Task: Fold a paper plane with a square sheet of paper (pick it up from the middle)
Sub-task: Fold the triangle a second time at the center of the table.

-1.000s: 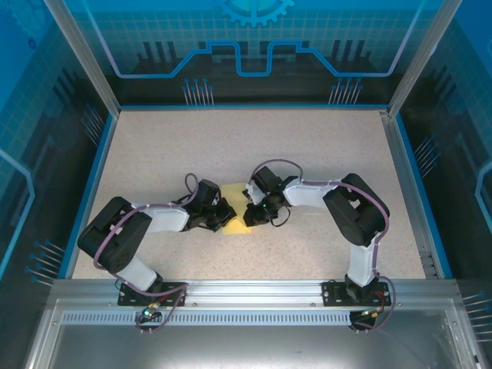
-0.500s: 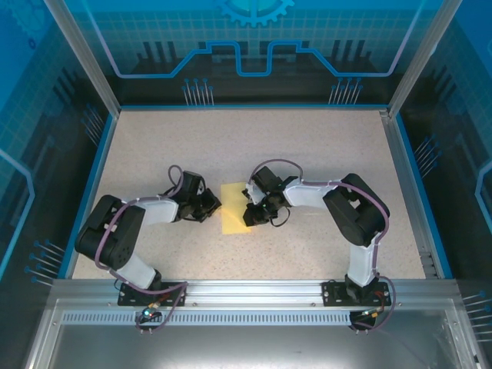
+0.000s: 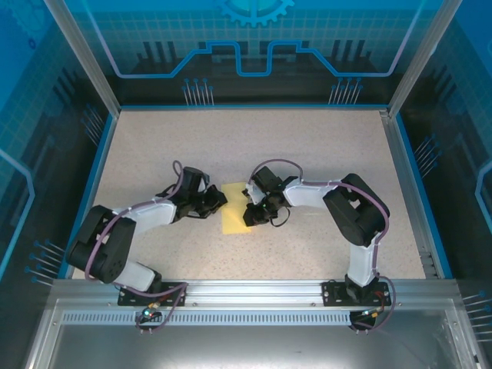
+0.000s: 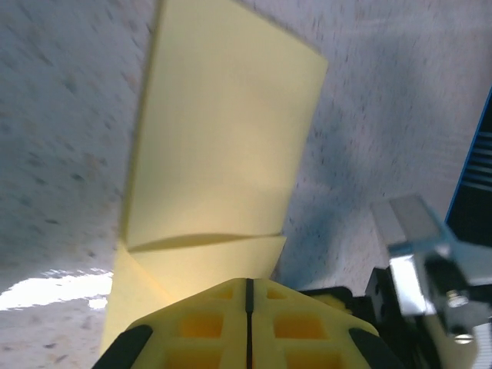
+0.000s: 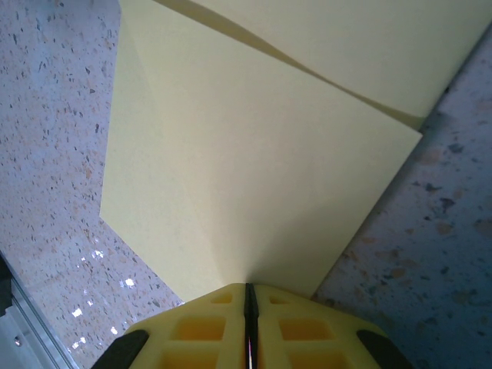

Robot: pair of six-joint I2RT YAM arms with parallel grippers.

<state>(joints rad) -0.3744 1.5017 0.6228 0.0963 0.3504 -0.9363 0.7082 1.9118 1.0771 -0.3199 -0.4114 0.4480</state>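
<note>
- My left pincer (image 3: 218, 202) has its pads pressed together, the tip at the left edge of the paper sheet (image 3: 233, 218). I cannot tell whether it nips the paper.
- My right pincer (image 3: 247, 217) pinches the sheet's right edge, and creases run into its tip.
- The sheet, pale yellow and partly folded over, lies on the speckled table (image 3: 307, 146) just left of the top view's centre, between both pincers.
</note>
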